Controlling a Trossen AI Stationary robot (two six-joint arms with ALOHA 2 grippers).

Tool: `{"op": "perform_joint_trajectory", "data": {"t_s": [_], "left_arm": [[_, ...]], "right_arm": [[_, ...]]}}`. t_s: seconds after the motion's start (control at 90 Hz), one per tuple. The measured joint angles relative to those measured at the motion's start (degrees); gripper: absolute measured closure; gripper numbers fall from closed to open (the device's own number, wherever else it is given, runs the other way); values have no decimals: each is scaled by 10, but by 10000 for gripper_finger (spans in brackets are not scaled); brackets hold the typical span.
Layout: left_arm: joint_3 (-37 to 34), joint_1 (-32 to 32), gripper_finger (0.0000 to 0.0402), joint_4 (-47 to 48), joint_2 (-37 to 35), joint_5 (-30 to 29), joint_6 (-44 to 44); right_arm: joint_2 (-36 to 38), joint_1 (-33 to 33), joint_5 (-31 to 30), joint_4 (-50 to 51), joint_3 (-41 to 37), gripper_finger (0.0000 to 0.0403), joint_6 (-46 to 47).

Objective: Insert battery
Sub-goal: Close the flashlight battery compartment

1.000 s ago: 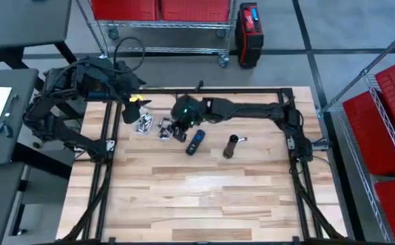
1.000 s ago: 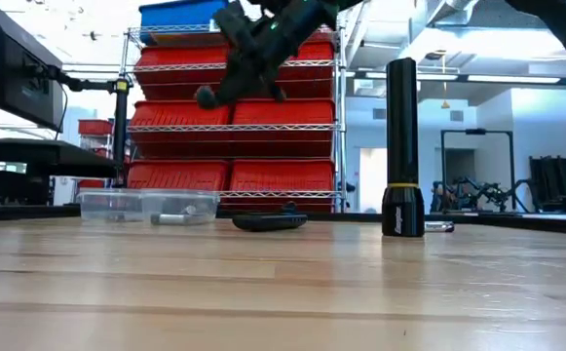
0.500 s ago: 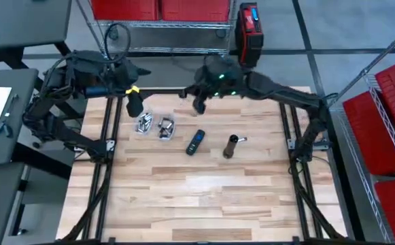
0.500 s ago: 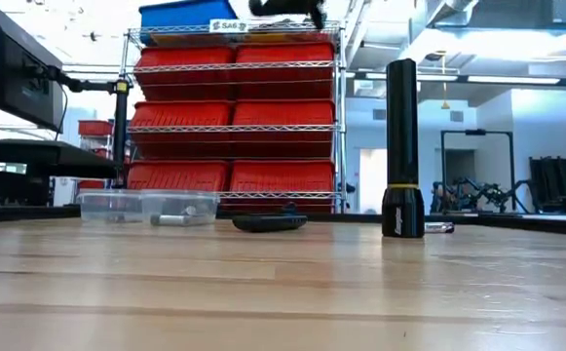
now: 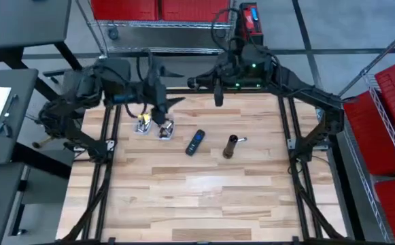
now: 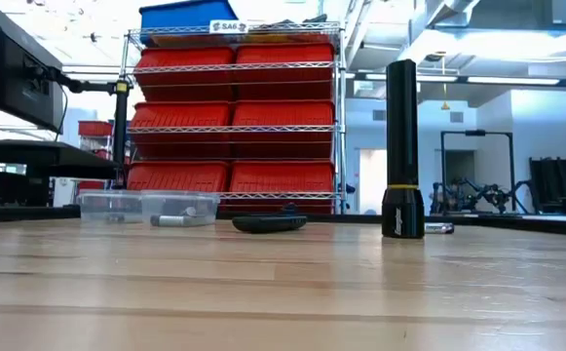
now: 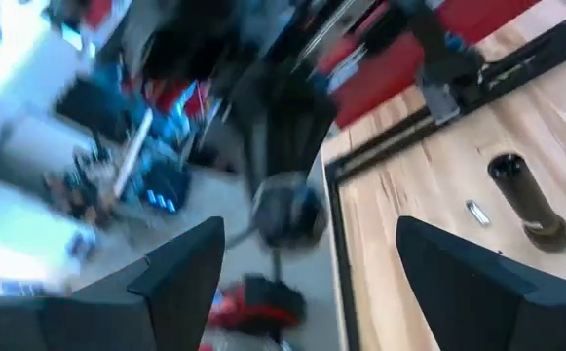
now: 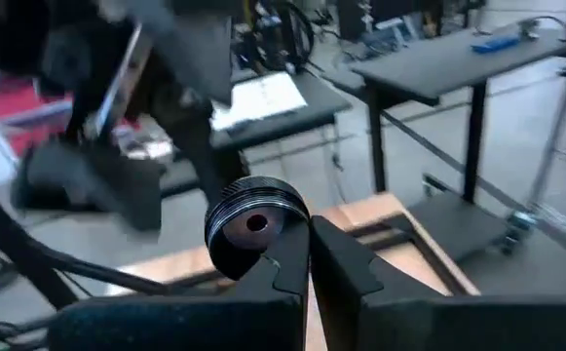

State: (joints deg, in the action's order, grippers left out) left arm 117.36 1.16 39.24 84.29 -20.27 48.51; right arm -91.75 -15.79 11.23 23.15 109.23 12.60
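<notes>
The black flashlight body stands upright on the table, its open end up; the low view shows it too. Two clear trays hold batteries. My left gripper hovers open above the trays. My right gripper is high over the table's far edge, shut on a round black threaded cap. Neither gripper appears in the low view. My right gripper holds the black threaded cap at its fingertips. The cap's round end with a small centre contact faces the wrist camera. The fingers do not cover the centre contact. The cap is lifted clear of the table.
A black remote lies between the trays and the flashlight. A small metal piece lies on the wood beside the flashlight. Black frame rails run along the table's left, right and far edges. The near half of the table shows bare wood.
My right gripper has risen from beside the trays and swung toward the far edge and to the right, leaving the low view. My left gripper has moved right, from the table's far left corner to above the trays.
</notes>
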Motion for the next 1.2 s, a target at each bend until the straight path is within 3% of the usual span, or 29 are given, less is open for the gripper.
{"op": "perform_joint_trajectory", "data": {"t_s": [0.389,0.944,1.2], "left_arm": [[0,-29,118,-64,11,-17,106],[0,-44,119,-49,11,-16,119],[0,-44,170,-49,11,-16,130]], "right_arm": [[-5,20,84,-61,0,403,54],[-5,25,98,-74,0,403,54],[-5,26,104,-75,0,403,54]]}}
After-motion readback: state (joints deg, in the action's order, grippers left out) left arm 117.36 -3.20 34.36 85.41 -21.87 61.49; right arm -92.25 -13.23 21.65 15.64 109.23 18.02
